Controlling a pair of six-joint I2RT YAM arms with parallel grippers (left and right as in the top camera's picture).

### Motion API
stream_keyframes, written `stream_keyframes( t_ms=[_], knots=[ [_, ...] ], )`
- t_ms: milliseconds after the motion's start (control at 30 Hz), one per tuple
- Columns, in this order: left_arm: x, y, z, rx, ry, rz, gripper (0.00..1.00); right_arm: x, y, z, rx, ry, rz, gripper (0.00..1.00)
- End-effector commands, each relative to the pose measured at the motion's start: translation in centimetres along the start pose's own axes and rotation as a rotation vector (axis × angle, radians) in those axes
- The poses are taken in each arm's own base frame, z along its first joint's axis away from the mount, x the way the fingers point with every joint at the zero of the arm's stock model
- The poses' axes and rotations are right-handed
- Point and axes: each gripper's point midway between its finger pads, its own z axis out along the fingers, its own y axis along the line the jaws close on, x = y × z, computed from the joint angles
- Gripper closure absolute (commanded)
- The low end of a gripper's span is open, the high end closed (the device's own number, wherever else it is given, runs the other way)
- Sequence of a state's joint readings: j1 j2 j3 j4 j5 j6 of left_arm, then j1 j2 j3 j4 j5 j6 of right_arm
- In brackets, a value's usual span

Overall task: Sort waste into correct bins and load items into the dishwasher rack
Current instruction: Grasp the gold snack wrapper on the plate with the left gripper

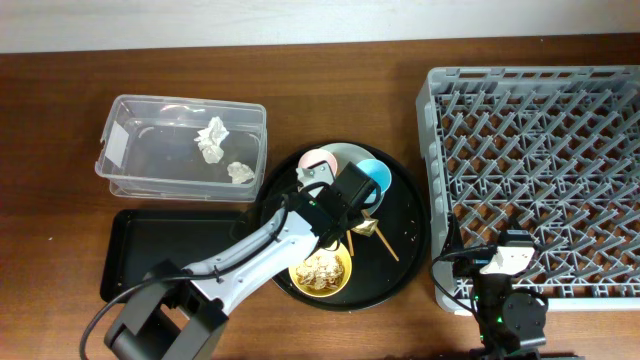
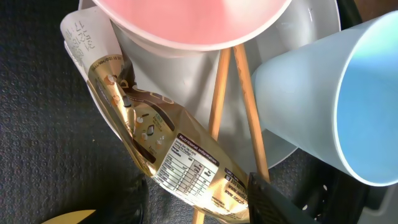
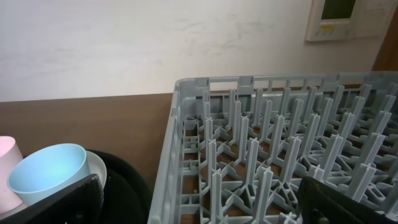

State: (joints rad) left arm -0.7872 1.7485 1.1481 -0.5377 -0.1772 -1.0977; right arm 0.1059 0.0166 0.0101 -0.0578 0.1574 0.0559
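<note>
The crinkled gold wrapper (image 2: 168, 155) is lying on the round black tray (image 1: 410, 250), draped over the rim of the pale plate (image 2: 180, 81). Its white upper end is reaching up beside the pink cup (image 2: 186, 18). Its lower end is covering part of one wooden chopstick (image 2: 216, 106), and the second stick is running just beside it.

The left gripper (image 2: 199, 208) is hovering low over that lower end with its claw spread. One dark finger (image 2: 270, 199) is showing at the wrapper's right, and what looks like the other is showing at its left. It is gripping nothing yet.

The step in hand is probably picking up this wrapper. To do it well, the claw should be pinching only the foil, high enough on a crinkle that the chopstick underneath is not caught. The lift should be slow, so the upper end is sliding free without nudging the pink cup.

Further out, the yellow bowl (image 1: 346, 280) is holding food scraps (image 1: 318, 268). The clear tub (image 1: 185, 103) is holding two tissue balls (image 1: 211, 138), which makes it the likely bin for the wrapper. The shallow black tray (image 1: 170, 245) is sitting just below the tub.

The right gripper (image 3: 208, 208) is waiting by the dishwasher rack (image 1: 530, 75), spread wide and holding nothing.
</note>
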Motion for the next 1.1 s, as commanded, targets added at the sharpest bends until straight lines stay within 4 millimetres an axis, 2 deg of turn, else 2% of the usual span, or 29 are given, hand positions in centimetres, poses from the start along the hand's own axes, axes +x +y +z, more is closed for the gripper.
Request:
stream_keyframes(
  t_ms=[0,267,600,633,767,967,1067],
  knots=[
    [-0.1,0.4,0.4,-0.023,-0.014,-0.012,0.50,0.3,-0.1,0.0,0.007,0.007,0.003,0.02],
    [0.8,1.3,2.3,-0.069,0.010,-0.002,0.56,0.3,-0.1,0.0,0.007,0.007,0.003,0.02],
    [0.6,1.2,2.4,-0.068,0.002,-0.002,0.57,0.3,-0.1,0.0,0.007,0.007,0.003,0.02],
    [0.6,1.2,2.4,-0.068,0.002,-0.002,0.60,0.3,-0.1,0.0,0.007,0.007,0.003,0.02],
    [0.6,1.2,2.4,-0.068,0.002,-0.002,0.61,0.3,-0.1,0.0,0.007,0.007,0.003,0.02],
    [0.6,1.2,2.4,-0.067,0.002,-0.002,0.75,0.3,-0.1,0.0,0.007,0.007,0.003,0.01],
    [0.6,1.2,2.4,-0.067,0.002,-0.002,0.88,0.3,-0.1,0.0,0.007,0.007,0.003,0.02]
  ],
)
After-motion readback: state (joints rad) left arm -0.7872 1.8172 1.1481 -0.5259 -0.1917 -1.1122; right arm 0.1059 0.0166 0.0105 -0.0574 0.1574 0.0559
